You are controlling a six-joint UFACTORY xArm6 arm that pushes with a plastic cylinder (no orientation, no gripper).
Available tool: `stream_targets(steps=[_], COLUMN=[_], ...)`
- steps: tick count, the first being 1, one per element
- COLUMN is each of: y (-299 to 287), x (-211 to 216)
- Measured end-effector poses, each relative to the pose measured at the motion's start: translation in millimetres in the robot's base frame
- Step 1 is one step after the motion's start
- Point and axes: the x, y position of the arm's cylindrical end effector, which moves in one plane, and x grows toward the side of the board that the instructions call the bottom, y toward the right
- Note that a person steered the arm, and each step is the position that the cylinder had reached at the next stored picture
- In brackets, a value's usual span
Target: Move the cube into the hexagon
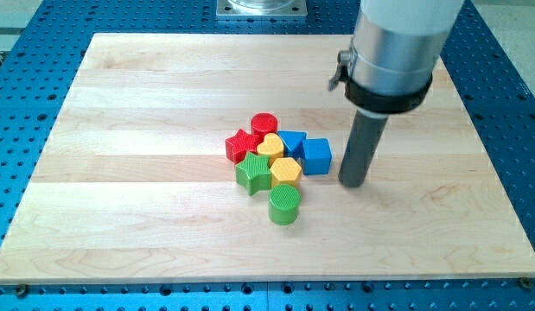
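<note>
Blue cube touching yellow hexagon; my tip just right; tool jawless; bare board around.

The scene is lit pretty evenly and brightly, seemingly from overhead. Only short, soft shadows are thrown on the tabletop, tucked close under the blocks and at the foot of my tip. A pale sheen can be seen across the wood toward the view's top, but nothing is blown out. The metal collar above the rod is washed quite bright. Colours are rendered saturated. Focus is decent overall, though edges are slightly soft and some compression fuzz is noticed around the blue perforated base. No obvious edge distortion is seen.
</note>
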Motion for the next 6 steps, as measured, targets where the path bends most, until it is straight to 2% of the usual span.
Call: stream_targets(steps=[1, 2, 3, 4, 5, 6], y=[-19.9, -47.9, -43.7, 3.9, -15.0, -81.8], x=[-23.9, -23.6, -10.1, 19.6, 86.3, 121.2])
